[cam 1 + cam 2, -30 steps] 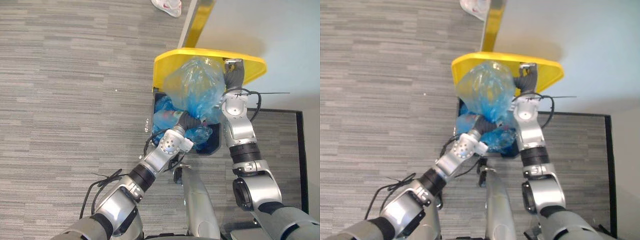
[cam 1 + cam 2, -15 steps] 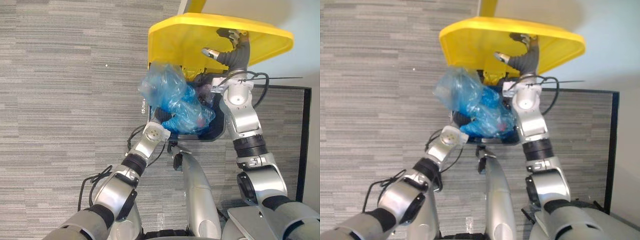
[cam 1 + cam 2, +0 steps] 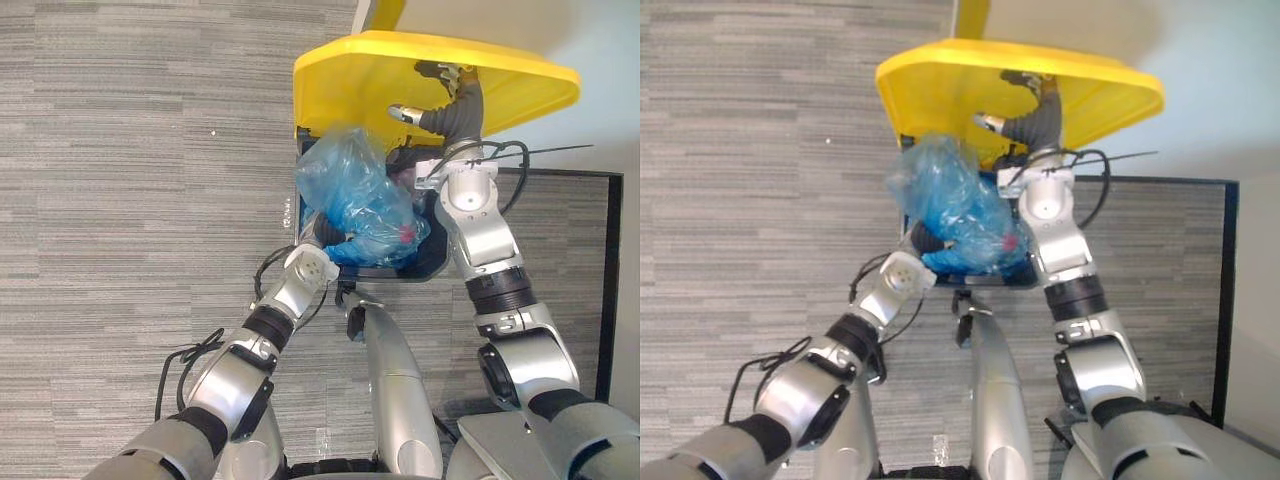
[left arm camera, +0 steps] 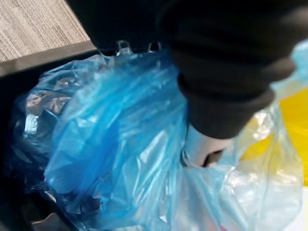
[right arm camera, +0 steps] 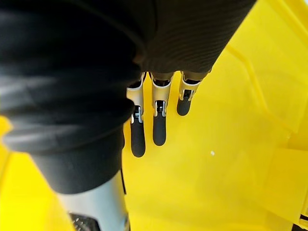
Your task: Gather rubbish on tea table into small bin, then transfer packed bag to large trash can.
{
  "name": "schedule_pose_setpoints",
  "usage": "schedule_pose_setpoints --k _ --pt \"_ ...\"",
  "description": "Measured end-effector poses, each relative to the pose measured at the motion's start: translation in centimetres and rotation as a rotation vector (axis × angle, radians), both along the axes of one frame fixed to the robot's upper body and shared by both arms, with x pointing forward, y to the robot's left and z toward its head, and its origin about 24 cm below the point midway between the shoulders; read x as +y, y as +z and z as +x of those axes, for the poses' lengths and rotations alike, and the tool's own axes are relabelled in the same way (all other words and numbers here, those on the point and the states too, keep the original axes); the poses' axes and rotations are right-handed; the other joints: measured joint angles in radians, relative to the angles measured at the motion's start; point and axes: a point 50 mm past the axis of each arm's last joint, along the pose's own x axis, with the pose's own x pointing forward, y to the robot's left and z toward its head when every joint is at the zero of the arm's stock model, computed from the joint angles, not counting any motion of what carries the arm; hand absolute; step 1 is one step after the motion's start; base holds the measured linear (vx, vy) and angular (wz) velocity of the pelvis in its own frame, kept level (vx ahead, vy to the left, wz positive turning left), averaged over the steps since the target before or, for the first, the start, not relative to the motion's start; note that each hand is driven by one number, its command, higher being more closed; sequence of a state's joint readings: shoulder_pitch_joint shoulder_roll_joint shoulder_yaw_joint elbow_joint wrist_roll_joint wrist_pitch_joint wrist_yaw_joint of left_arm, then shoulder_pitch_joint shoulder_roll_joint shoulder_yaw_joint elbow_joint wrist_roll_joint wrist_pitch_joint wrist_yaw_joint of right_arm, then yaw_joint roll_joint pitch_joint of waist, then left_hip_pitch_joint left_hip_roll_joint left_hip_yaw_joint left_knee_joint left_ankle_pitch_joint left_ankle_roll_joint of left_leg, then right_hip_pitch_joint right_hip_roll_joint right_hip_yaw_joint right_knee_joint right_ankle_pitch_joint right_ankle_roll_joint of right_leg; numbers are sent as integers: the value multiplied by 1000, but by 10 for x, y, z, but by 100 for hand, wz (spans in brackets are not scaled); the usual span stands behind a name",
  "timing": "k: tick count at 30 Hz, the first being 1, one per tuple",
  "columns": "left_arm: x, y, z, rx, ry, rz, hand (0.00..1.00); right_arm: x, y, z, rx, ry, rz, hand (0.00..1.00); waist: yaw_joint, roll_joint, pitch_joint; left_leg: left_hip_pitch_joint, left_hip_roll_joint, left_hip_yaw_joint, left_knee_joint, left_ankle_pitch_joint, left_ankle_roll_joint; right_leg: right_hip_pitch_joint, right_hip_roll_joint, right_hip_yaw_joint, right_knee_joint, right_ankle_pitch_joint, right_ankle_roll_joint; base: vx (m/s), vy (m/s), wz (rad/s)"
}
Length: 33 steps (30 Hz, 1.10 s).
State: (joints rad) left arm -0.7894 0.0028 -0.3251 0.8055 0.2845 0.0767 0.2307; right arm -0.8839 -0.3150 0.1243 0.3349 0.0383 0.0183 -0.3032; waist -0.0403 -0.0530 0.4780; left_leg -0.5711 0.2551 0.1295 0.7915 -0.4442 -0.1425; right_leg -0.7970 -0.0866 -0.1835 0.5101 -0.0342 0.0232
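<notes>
The right hand [image 3: 447, 90] is holding up the yellow lid [image 3: 340, 80] of the large trash can [image 3: 437, 262], its straight fingers [image 5: 159, 130] pressing flat against the lid's underside, so the lid is standing tilted open above the dark can. The left hand [image 3: 926, 238] is resting against the near side of the blue packed bag [image 3: 358, 195]; its fingers are lying buried in the plastic, so I cannot tell whether they are gripping it. The bag is sitting partly inside the can's mouth, its crumpled top bulging above the rim, just under the lid's front edge. The can is standing on grey striped carpet [image 3: 130, 180].
</notes>
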Motion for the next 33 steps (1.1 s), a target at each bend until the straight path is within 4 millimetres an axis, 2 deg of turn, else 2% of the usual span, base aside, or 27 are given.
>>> schedule_pose_setpoints --k 1,3,6,10,11,13,15,21,24,25,27,29,33 --pt "-2 -2 -2 3 -11 8 0 -2 -6 0 17 -1 -4 0 1 10 -11 6 0 -5 -1 0 1 15 1 -6 -8 0 0 -40 -5 5" --pt "-1 -6 -4 10 -11 -1 0 -4 -15 0 41 -6 -13 0 7 15 -19 18 -1 -6 -3 -2 5 30 0 -7 -13 1 -1 -43 -4 4" --pt "2 -14 -10 37 -1 -53 0 -11 -39 -3 106 -31 -43 0 30 17 -48 31 -3 -6 -10 3 0 41 -1 -9 -13 0 -1 -12 -3 1" --pt "12 -24 -19 56 16 -101 0 -16 -77 -9 215 -48 -48 0 35 19 -54 104 -11 -28 -52 20 -6 118 -9 -32 -22 -13 -11 -1 -29 18" --pt "14 -25 -22 50 10 -112 0 -18 -90 -12 248 -60 -53 0 42 19 -76 109 -14 -33 -67 25 -6 122 -13 -37 -24 -17 -13 -5 -47 23" --pt "17 -25 -26 31 -2 -115 0 -23 -105 -16 292 -71 -27 0 47 21 -87 129 -23 -41 -94 34 -1 141 -22 -46 -26 -26 -2 5 -58 24" --pt "23 -30 -32 36 -10 -125 0 -31 -128 -25 362 -91 -26 0 51 24 -99 165 -27 -61 -132 52 -6 179 -30 -70 -30 -47 17 16 -65 29" --pt "43 -53 -49 116 32 -212 0 -43 -158 -39 453 -138 -8 0 68 27 -126 219 -33 -75 -199 86 -25 216 -35 -87 -30 -70 23 42 -47 13" --pt "62 -73 -63 196 94 -301 0 -58 -180 -52 526 -184 17 0 79 29 -147 247 -33 -102 -234 105 -33 249 -41 -117 -26 -84 14 62 -44 29" --pt "79 -86 -73 240 154 -343 0 -65 -191 -60 559 -212 47 0 89 29 -153 273 -32 -111 -254 116 -28 275 -45 -132 -21 -95 11 69 -43 25" --pt "95 -101 -84 286 213 -358 0 -67 -201 -68 589 -228 75 0 94 28 -178 282 -30 -113 -268 120 -28 278 -46 -137 -14 -110 11 67 -54 17" --pt "117 -124 -103 371 316 -378 0 -69 -214 -77 631 -237 87 0 103 28 -196 311 -29 -114 -290 133 -21 304 -50 -148 -9 -129 25 58 -50 19" --pt "149 -166 -139 552 502 -377 0 -61 -239 -96 711 -223 145 0 102 23 -217 374 -22 -113 -324 142 -15 368 -45 -162 -30 -145 20 13 -27 14"
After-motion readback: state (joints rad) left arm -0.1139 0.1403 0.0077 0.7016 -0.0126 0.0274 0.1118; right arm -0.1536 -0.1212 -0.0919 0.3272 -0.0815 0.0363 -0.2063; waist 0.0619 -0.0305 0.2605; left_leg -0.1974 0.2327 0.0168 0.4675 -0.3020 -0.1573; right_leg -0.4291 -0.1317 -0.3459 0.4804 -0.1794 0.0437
